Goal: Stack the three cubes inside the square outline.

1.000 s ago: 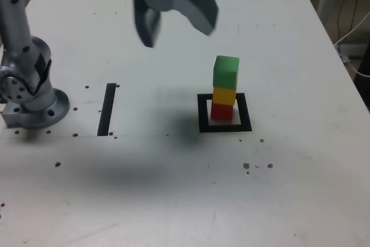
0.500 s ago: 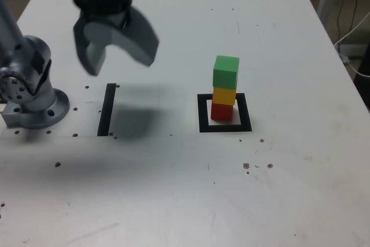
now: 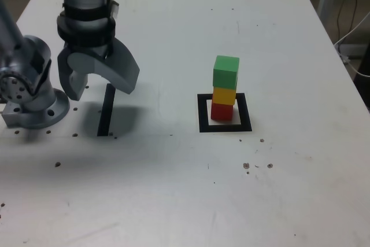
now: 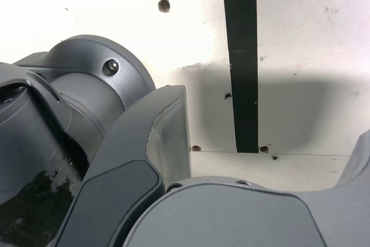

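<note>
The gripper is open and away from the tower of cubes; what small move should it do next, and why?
Probably none toward the cubes: the gripper, jaws open and empty, should rest above the black strip. The green cube sits on the yellow cube, which sits on the red cube, inside the square outline, so stacking looks done.

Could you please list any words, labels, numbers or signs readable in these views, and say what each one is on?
None: no readable text in either view.
The green cube, yellow cube and red cube are plain.
The square outline and black strip are unlettered.
The gripper shows no label.
</note>
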Controlling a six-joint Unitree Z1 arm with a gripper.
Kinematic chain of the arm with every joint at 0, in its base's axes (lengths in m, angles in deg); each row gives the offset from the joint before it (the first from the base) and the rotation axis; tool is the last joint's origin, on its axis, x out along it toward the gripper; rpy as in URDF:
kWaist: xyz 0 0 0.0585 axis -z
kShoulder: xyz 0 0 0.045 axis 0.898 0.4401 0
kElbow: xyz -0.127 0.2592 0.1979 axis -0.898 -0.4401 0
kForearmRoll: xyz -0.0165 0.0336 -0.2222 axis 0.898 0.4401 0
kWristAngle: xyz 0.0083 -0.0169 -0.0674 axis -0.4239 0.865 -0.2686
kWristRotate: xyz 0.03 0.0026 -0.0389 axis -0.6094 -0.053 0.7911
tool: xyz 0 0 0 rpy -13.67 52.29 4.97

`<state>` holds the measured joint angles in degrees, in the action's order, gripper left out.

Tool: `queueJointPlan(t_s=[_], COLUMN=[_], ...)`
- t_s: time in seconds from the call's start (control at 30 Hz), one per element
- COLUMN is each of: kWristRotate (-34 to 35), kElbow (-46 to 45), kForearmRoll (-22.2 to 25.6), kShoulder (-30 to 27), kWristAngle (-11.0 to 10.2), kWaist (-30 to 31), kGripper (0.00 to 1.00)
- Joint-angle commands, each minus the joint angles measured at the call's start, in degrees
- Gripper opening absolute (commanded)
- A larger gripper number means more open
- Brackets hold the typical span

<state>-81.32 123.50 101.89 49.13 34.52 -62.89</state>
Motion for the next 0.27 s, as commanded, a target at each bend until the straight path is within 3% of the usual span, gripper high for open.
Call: queueJointPlan(t_s=[0.0,0.23], kWristRotate=[0.1,-0.2], kElbow=[-0.5,-0.3], kForearmRoll=[-0.3,-0.5], kShoulder=[0.2,-0.1], kWristAngle=[0.1,0.1], kWaist=[0.0,0.0], kGripper=[1.0,1.0])
